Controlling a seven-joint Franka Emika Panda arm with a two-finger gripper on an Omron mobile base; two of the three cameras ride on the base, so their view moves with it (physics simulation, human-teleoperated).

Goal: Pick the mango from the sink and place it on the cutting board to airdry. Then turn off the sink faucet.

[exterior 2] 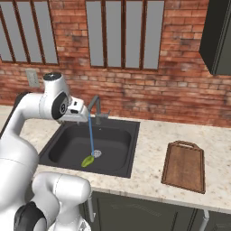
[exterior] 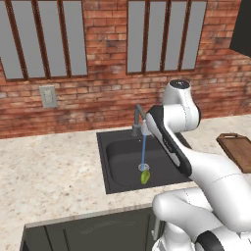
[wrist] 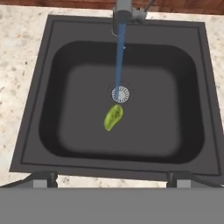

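Nothing was yet accomplished: the mango (wrist: 113, 117) lay beside the sink (wrist: 131, 29) drain, faucet (exterior 2: 95, 109) running, cutting board (exterior 2: 184, 167) bare, and the claw (wrist: 112, 178) hung spread wide, holding nothing.

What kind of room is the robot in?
It looks like a kitchen. There's a dark sink set in a speckled counter, a faucet running water, and a wooden cutting board.
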